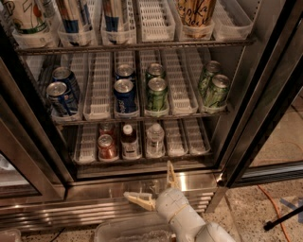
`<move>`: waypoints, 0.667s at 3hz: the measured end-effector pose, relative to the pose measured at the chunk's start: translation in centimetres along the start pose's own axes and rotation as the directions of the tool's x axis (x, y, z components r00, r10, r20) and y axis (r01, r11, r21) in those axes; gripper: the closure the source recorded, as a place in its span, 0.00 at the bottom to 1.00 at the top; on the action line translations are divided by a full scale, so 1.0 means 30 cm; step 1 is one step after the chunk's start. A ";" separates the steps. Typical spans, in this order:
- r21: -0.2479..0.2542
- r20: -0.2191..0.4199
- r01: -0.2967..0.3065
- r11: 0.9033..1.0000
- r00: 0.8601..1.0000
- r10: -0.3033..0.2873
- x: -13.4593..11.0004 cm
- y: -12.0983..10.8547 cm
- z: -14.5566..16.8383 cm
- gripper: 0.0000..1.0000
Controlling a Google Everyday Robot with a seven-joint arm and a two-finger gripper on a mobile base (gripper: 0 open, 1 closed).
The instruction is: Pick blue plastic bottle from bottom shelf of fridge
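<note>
The fridge [265, 94] stands open, with black-framed glass doors at both sides. On the bottom shelf [142, 158] the blue plastic bottle [128, 140], with a white cap, dark liquid and a white-and-blue label, stands between a red can [107, 146] and a clear water bottle [155, 139]. My gripper [154, 188] is below the shelf, in front of the steel base, right of and lower than the bottle. Its two tan fingers [171, 174] are spread wide apart and hold nothing.
The middle rack holds blue cans [125, 97] and green cans [156, 93]. The top rack holds tall cans and cartons [194, 14]. The louvred steel base grille [71, 215] runs below. An orange cable [274, 203] lies on the speckled floor at right.
</note>
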State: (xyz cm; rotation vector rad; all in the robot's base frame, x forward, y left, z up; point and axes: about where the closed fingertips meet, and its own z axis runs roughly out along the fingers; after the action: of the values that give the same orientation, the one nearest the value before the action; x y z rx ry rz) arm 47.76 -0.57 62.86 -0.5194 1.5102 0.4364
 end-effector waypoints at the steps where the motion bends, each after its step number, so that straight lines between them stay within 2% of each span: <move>1: 0.015 -0.002 0.009 1.000 1.000 -0.009 0.013 -0.024 -0.002 0.00; 2: 0.027 0.005 0.014 1.000 1.000 -0.014 0.014 -0.050 0.009 0.00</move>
State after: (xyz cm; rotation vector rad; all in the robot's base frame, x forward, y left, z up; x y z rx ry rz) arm 48.85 -1.67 62.52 -0.5070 1.5049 0.4059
